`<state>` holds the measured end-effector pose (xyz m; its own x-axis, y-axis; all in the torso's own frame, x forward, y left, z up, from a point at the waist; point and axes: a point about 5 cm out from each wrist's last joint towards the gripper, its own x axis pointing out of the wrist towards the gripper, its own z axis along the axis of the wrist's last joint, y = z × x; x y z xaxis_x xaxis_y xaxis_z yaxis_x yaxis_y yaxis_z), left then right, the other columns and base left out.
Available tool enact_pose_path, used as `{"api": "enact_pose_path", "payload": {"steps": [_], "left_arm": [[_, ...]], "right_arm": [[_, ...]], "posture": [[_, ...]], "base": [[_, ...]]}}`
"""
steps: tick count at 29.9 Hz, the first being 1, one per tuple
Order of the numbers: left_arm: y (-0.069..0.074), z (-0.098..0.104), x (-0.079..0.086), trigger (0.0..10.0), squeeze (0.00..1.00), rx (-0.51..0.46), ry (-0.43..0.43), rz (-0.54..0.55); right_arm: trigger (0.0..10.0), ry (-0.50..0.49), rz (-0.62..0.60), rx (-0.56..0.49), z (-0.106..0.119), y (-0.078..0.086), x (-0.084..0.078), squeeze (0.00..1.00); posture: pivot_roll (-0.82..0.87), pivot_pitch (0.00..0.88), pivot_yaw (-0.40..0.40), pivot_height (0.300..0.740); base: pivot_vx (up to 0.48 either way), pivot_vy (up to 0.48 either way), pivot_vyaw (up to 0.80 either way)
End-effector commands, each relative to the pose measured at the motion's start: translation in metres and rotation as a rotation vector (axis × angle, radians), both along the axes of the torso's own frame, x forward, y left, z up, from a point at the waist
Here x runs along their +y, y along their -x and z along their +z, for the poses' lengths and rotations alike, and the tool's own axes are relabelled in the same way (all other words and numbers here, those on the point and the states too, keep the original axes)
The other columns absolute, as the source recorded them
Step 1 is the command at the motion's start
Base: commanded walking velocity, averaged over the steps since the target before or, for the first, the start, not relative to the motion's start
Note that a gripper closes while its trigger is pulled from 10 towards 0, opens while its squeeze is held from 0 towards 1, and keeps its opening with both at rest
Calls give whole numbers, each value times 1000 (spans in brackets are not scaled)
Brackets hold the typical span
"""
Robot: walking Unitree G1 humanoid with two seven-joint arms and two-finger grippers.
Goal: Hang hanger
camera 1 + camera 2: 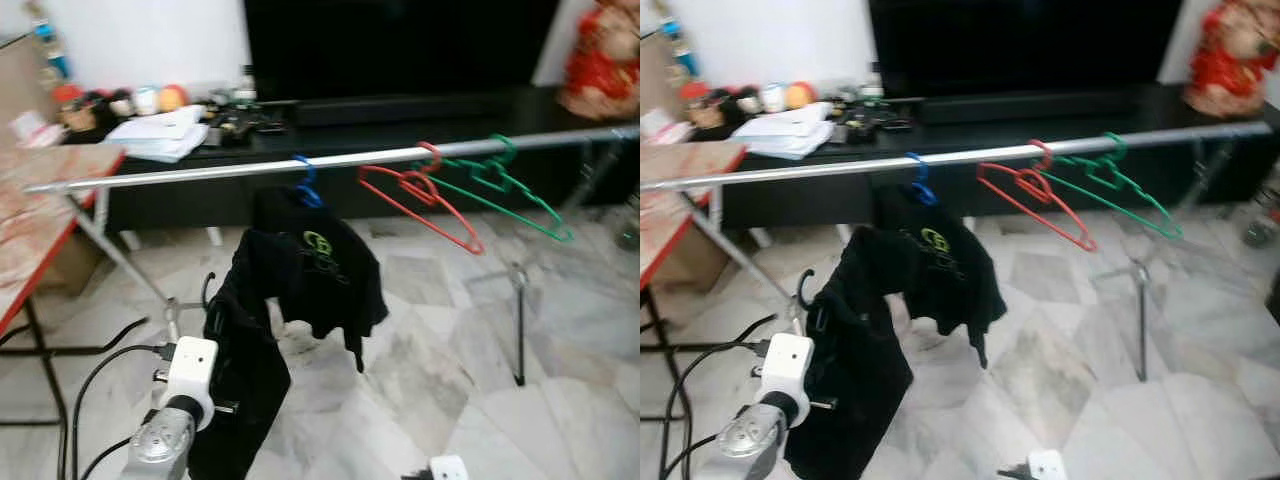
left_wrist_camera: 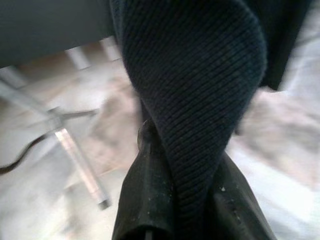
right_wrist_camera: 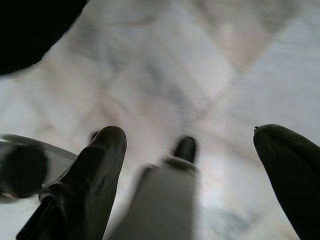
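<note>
Rail: bare metal tube, smooth, dull silver sheen. Rack legs same metal.
Black garment: matt cloth; in the left wrist view a coarse ribbed knit, pinched between the left claw fingers, which look like matt black plastic, speckled with dust.
Red hanger, green hanger, blue hanger: thin, smooth, coloured coating, look plastic-coated.
Right claw fingers: smooth black, slight gloss.
Floor: polished marble-look tile, veined grey-white, glossy.
Left arm: brushed silver metal, white plastic housing.
Bench: worn reddish top, patchy finish.
</note>
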<state>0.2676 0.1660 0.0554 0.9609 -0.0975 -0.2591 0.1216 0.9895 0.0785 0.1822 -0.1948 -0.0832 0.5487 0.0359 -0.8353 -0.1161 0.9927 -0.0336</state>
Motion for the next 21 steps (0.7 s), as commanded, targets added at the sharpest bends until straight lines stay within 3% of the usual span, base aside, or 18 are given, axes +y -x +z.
{"api": "enact_pose_path", "payload": {"steps": [1,7,18,21], "left_arm": [[-3,9,7,10000,0,-37,-4,17],[-3,8,6,10000,0,-29,17,19],[-4,8,5,10000,0,-29,13,16],[-5,9,4,10000,0,-30,14,13]], "right_arm": [[10000,-8,-1,-3,-1,1,4,0],[10000,-5,-12,-7,-1,1,4,0],[10000,-4,-19,-10,-1,1,4,0],[10000,-3,-16,-7,-1,1,4,0]], "posture": [[-51,71,97,740],[-52,72,99,740],[-52,62,99,740],[-52,59,99,740]], "base": [[0,0,0],[0,49,0],[0,477,0],[0,480,-669]]}}
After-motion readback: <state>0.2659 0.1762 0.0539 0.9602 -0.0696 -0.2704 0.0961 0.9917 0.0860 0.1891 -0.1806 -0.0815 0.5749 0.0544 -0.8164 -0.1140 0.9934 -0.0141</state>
